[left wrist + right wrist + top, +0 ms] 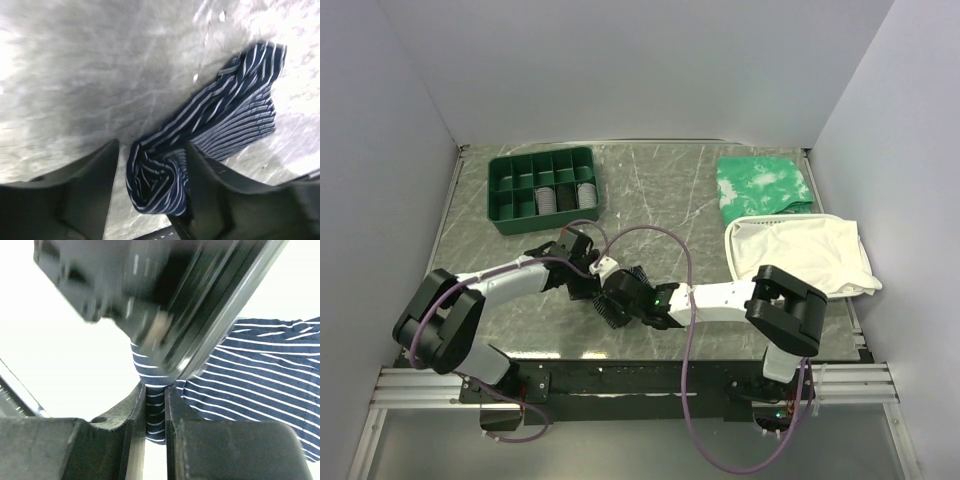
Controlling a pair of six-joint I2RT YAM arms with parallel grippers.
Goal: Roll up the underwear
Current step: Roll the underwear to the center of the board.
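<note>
On the table (720,200), the navy pinstriped underwear (220,115) lies rolled at one end between the spread left gripper (150,150). Only the right wrist view shows the right gripper (156,390) pinching a fold

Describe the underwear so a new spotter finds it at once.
On the grey table, look near the front middle. The underwear is the small crumpled piece there, pinched by the right gripper: navy with thin white stripes, unlike the white cloth and green cloth at far right.
</note>
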